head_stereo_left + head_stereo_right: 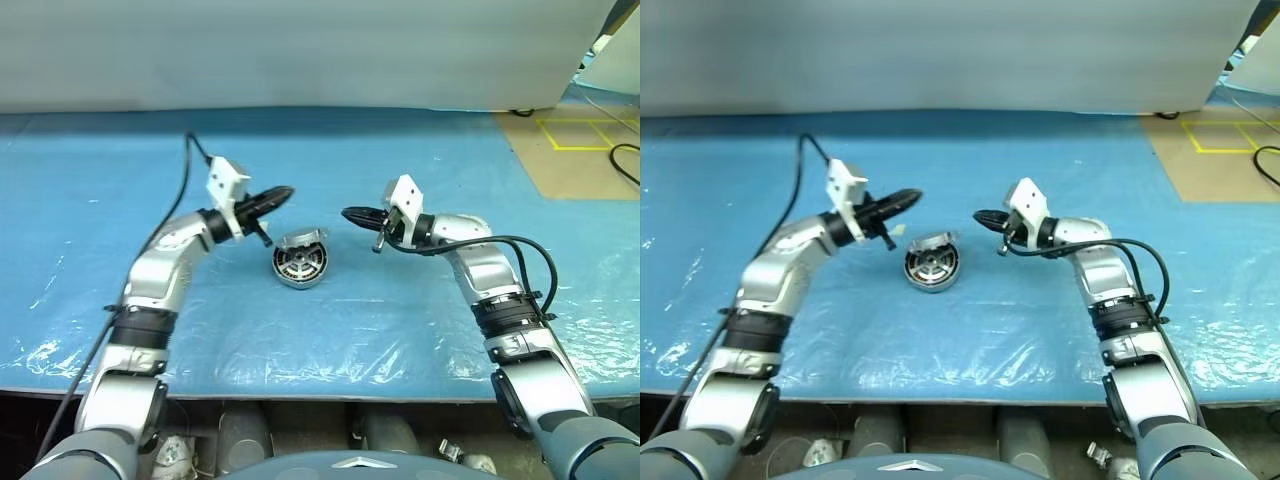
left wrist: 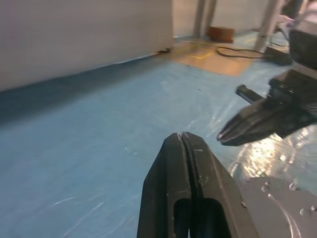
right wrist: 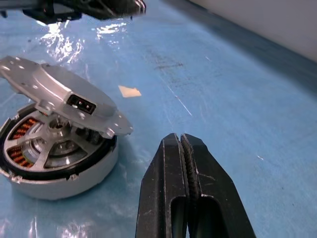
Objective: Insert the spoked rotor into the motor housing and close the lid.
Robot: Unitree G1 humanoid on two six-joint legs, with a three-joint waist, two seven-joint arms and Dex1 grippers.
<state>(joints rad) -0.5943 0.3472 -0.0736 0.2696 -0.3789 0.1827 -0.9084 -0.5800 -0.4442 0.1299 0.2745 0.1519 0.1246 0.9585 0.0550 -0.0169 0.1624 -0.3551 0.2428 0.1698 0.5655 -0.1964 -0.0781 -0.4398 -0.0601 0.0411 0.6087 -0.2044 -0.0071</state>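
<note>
The motor housing [image 3: 57,168] sits on the blue worktop [image 1: 330,330], roughly midway between the two arms. The spoked rotor [image 3: 59,148] lies inside it, copper windings showing at its edge. The lid [image 3: 64,101] rests tilted across the housing's top, not seated. The left end effector [image 1: 275,195] and right end effector [image 1: 352,213] hover either side, both pinched closed and empty.
</note>
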